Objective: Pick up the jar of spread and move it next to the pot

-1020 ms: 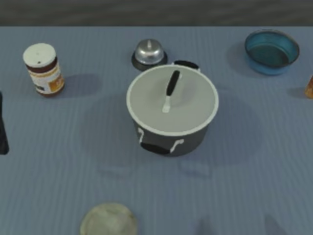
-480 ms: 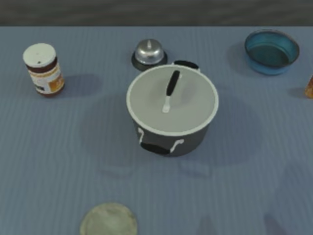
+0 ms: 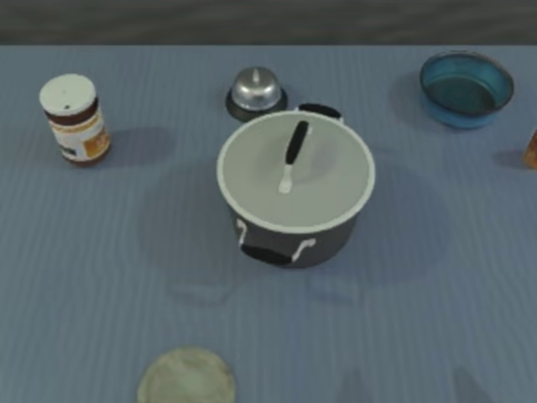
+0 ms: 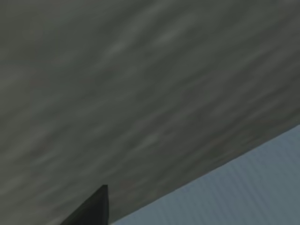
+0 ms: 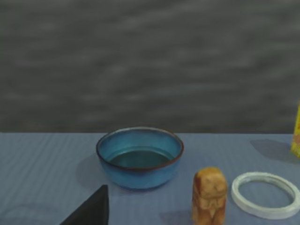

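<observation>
Neither arm appears in the top view. In each wrist view only one dark fingertip shows, so whether the left gripper (image 4: 91, 208) or the right gripper (image 5: 91, 208) has its fingers apart or together cannot be told. The left wrist camera looks over the table's (image 4: 243, 192) edge at a grey backdrop.

The jar of spread (image 3: 74, 118) stands in the upper left of the top view, upright on the table (image 3: 101, 269), white lid up, long axis vertical, well apart from the pot (image 3: 295, 186) at centre. The pot's lid handle runs top to bottom, tilted slightly rightward at the top.

A silver bell (image 3: 256, 92) sits just above the pot. A blue bowl (image 3: 466, 88) is upper right. The right wrist view shows the bowl, a small tan figurine (image 5: 209, 196) and a white ring (image 5: 265, 194). A pale round disc (image 3: 186, 378) lies at bottom left of centre.
</observation>
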`<state>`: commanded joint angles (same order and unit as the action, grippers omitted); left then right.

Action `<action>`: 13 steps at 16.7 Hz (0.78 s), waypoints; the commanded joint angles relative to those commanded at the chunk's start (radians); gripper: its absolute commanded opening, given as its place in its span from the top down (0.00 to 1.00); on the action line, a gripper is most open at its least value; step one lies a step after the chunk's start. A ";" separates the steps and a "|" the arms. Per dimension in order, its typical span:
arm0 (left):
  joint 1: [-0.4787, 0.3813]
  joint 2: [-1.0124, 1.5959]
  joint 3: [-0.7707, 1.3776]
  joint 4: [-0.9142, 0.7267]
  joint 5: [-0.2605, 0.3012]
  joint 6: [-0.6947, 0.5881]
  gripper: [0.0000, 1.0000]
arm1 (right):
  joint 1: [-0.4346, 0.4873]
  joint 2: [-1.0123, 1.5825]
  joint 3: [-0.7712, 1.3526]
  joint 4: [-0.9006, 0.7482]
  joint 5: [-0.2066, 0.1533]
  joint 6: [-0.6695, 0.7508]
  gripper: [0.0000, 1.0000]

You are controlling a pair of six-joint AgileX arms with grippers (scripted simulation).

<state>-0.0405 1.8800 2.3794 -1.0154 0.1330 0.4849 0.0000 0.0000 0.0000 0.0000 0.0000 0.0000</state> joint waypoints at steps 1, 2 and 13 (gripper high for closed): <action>0.004 0.091 0.087 -0.048 -0.005 0.017 0.00 | 0.000 0.000 0.000 0.000 0.000 0.000 0.00; 0.007 0.180 0.164 -0.098 -0.011 0.031 0.00 | 0.000 0.000 0.000 0.000 0.000 0.000 0.00; 0.027 0.876 0.520 -0.572 -0.066 0.101 0.00 | 0.000 0.000 0.000 0.000 0.000 0.000 0.00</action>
<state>-0.0133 2.7559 2.8993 -1.5872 0.0665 0.5862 0.0000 0.0000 0.0000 0.0000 0.0000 0.0000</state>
